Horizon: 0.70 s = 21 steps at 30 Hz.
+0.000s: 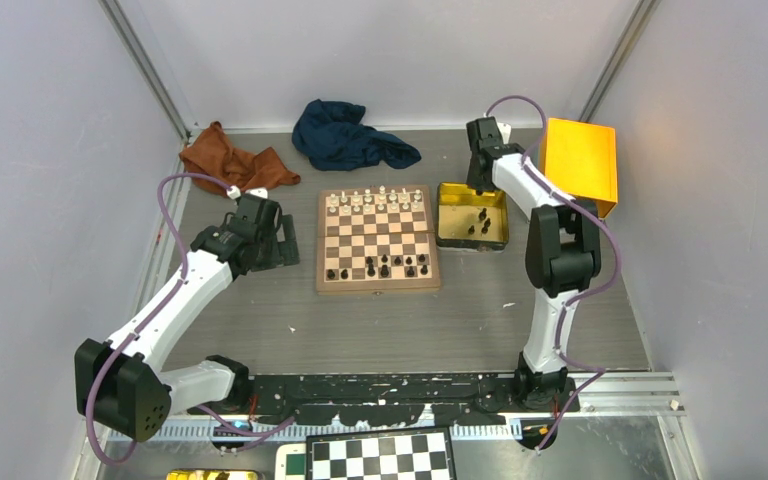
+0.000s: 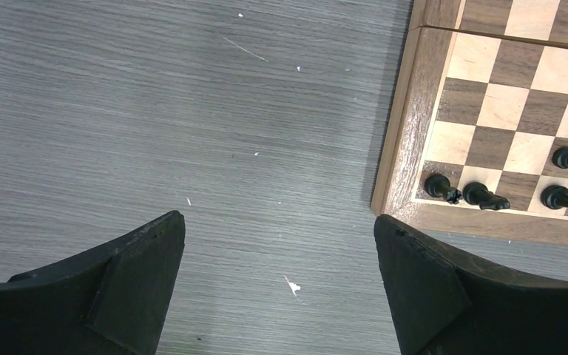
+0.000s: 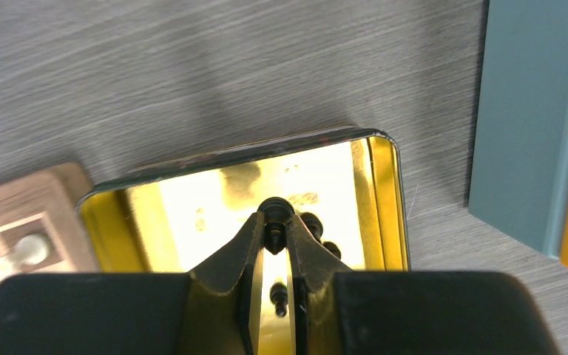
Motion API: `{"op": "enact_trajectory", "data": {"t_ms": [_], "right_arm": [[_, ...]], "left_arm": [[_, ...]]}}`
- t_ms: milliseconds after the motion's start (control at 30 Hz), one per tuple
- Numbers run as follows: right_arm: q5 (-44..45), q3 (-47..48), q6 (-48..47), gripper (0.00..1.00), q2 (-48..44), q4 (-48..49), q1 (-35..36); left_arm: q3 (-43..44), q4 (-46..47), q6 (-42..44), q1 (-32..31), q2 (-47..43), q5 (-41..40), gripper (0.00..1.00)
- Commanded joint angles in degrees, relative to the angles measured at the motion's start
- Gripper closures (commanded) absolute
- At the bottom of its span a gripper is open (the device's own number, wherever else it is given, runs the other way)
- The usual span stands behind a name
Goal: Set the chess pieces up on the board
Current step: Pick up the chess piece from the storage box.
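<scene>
Board [image 1: 377,240], table centre: white pieces [image 1: 375,198] ranked along far edge; black pieces [image 1: 385,268] part-fill near rows, gaps remain. Tin [image 1: 447,215], right of board: a few black left. Right gripper [image 3: 274,240] pinches one piece [image 3: 274,211] inside it. Left gripper [image 2: 279,244] spread, empty, beside board's corner.

Left pincer [image 2: 279,225] wide open, pointing down; right pincer [image 3: 275,235] extended far, pinching chess piece [image 3: 274,205].
</scene>
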Motion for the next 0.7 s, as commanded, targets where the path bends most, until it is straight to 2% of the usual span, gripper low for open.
{"op": "enact_trajectory", "data": {"t_ms": [0, 300, 667], "right_arm": [[0.1, 0.3, -1.2, 0.99, -7.3, -0.8, 2.7], [1.9, -3.3, -1.4, 0.99, -15.2, -3.8, 13.1], [4.4, -11.9, 3.7, 0.99, -25.3, -6.7, 26.9]], "left_arm": [[1.7, 1.6, 0.6, 0.3, -1.8, 0.8, 0.00], [0.6, 2.3, 0.5, 0.3, -2.9, 1.7, 0.00], [-0.3, 2.7, 0.4, 0.3, -3.9, 2.9, 0.00]]}}
